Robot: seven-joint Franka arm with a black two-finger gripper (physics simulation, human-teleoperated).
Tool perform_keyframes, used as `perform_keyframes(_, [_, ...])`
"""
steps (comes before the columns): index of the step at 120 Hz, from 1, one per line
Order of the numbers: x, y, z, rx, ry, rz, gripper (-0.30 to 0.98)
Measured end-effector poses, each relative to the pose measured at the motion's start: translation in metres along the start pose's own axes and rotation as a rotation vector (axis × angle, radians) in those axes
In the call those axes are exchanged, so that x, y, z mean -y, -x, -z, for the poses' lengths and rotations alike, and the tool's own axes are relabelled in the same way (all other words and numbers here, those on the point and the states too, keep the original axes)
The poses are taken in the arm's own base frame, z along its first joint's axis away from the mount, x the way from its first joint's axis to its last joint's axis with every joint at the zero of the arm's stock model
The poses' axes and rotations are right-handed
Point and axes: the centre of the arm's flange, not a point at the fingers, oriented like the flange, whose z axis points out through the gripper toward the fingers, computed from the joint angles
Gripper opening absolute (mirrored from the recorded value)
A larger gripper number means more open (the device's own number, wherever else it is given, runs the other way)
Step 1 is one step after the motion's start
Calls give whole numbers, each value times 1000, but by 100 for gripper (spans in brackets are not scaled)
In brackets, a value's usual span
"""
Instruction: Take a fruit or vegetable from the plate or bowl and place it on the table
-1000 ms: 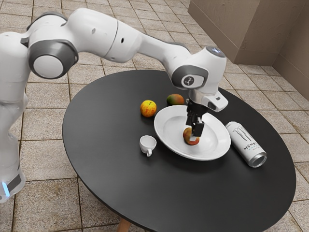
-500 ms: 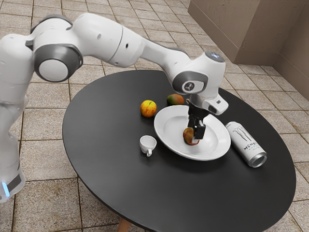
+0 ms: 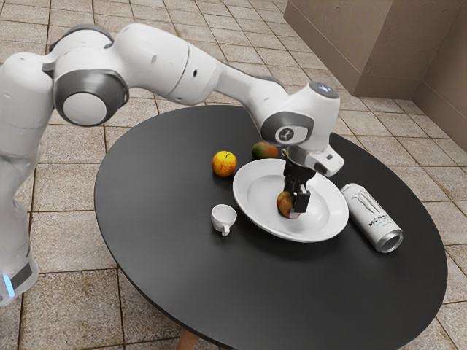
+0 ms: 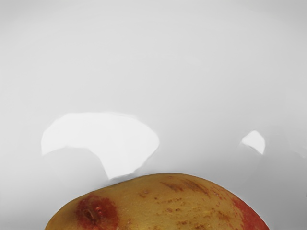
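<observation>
My gripper is low over the plate in the exterior view, its fingers apart around the red, yellow-brown mango-like fruit. The near finger covers part of that fruit, and the far fingertip's contact is hidden. The fruit rests inside the white plate. In the wrist view, the fruit lies just under my hand, with the pale plate surface beyond it.
A yellow-red apple and a green-red mango lie on the black table beside the plate. A small white cup stands near its rim. A white can lies at the exterior view's right.
My hand has come down closer to the fruit, and the near finger now covers more of it. The fruit and plate have not visibly moved.
</observation>
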Motion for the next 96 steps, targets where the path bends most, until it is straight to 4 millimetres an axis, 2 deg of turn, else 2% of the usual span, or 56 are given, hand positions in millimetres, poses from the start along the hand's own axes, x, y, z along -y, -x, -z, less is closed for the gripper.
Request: perform_keyframes(96, [-4,6,15,82,-9,-13,47])
